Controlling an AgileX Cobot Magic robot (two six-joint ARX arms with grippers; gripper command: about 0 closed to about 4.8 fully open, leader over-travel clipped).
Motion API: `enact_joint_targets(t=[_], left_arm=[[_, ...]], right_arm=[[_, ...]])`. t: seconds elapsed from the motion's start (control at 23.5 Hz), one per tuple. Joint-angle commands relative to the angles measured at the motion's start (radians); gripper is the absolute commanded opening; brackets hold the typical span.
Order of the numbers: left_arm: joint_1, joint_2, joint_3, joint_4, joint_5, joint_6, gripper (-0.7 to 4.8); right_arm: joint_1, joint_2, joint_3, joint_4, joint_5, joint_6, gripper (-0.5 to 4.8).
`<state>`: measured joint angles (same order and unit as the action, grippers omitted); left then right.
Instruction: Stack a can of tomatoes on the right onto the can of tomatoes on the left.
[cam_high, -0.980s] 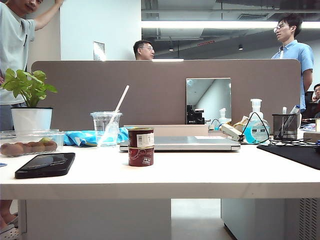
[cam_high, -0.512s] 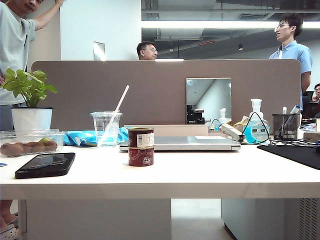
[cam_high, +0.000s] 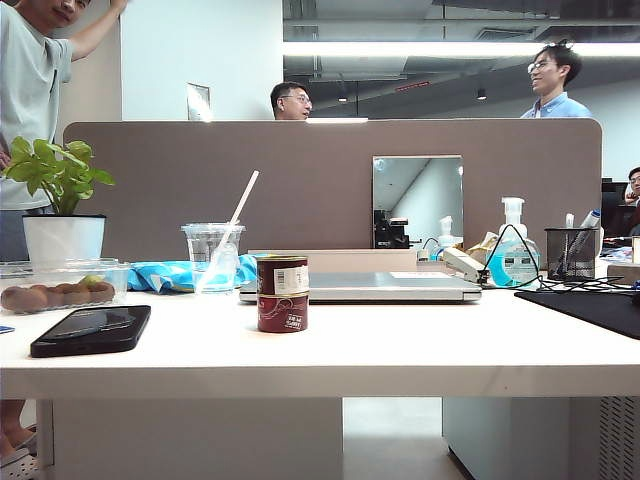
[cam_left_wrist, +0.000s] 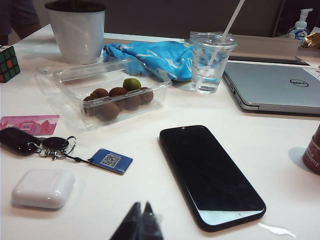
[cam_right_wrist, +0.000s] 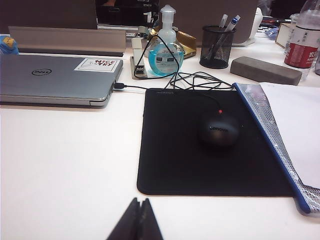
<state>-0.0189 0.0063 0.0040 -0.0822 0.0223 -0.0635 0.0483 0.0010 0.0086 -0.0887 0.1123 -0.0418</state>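
Tomato cans (cam_high: 282, 293) stand as 1 upright column near the middle of the white table (cam_high: 420, 350), just in front of the closed silver laptop (cam_high: 380, 287). A seam partway up the column suggests 2 short cans, 1 seated squarely on the other, so the stacking looks already done. The upper can's edges line up with the lower one's, which would explain why the column stands without support and nothing touches it.

Neither arm shows in the exterior view. The left gripper (cam_left_wrist: 141, 220) appears only in its wrist view, low above the table near the black phone (cam_left_wrist: 210, 175), its fingers pressed together into 1 point and holding nothing. At the edge of that view a dark red can wall (cam_left_wrist: 313, 156) shows, well apart from the fingertips. The right gripper (cam_right_wrist: 140, 217) is likewise closed and empty, hanging over bare table just beside the black mouse pad (cam_right_wrist: 200, 150) with the mouse (cam_right_wrist: 219, 129) on it. Both grippers sit pulled back from the stack, likely so that no stray contact tips it.
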Motion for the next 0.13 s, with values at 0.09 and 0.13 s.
enact_joint_targets(t=[0.09,0.13], left_arm=[[0.0,0.001,0.005,0.016,0.0,0.003,-0.04],[0.0,0.001,0.005,0.016,0.0,0.003,-0.04]], right_arm=[[0.001,0.0,-0.008,0.011,0.0,0.0,-0.08],[0.001,0.0,-0.008,0.011,0.0,0.0,-0.08]])
